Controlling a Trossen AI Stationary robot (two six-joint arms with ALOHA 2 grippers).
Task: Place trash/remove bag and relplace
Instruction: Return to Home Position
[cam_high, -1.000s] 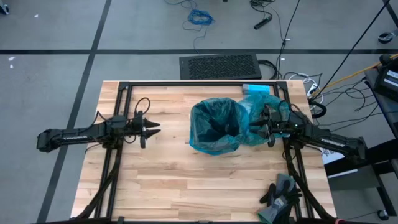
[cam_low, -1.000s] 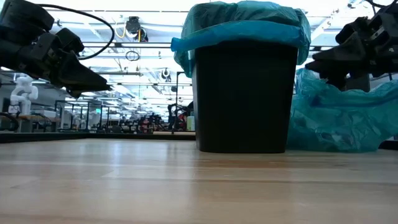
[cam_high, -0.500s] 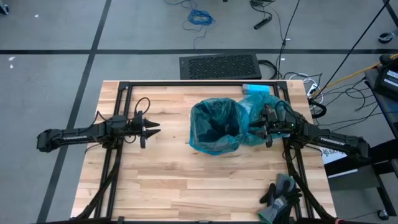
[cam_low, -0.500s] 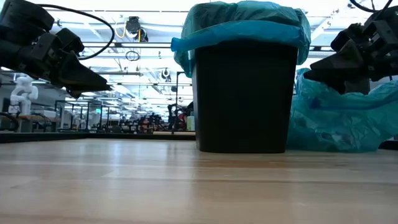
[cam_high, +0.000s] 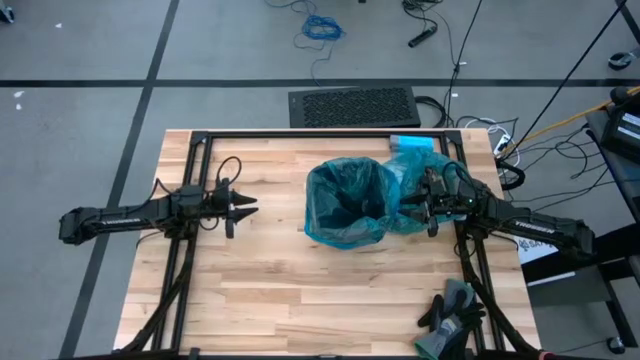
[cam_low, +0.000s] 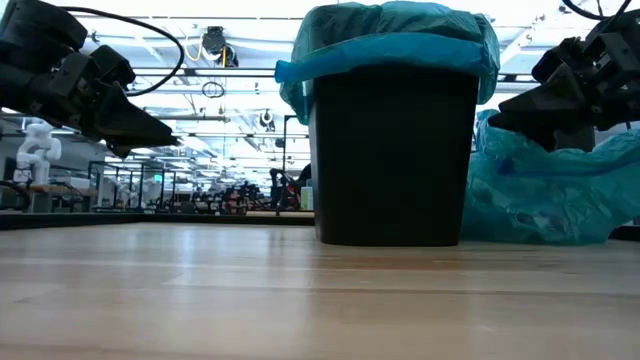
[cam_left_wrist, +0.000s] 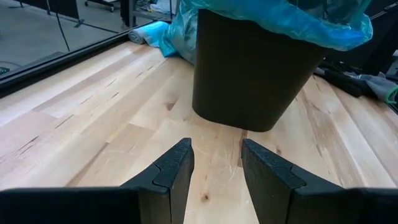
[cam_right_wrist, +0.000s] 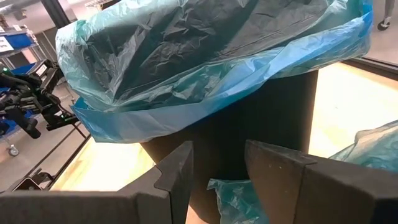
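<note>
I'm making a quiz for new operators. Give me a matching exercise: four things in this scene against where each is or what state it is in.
Things:
1. black bin
2. loose blue bag
3. gloves
4. left gripper

Places or states:
A. on the table's right side, away from the bin
B. open, above the table, apart from the bin
C. mid-table, fitted with a blue liner
D. crumpled beside the bin, below the right gripper

Pairs: 1-C, 2-D, 3-A, 4-B

Nothing readable at this moment. A strip of white lettering runs along the dark left robot arm (cam_high: 120, 214), and another along the dark right robot arm (cam_high: 535, 227), but both are too small to make out.
</note>
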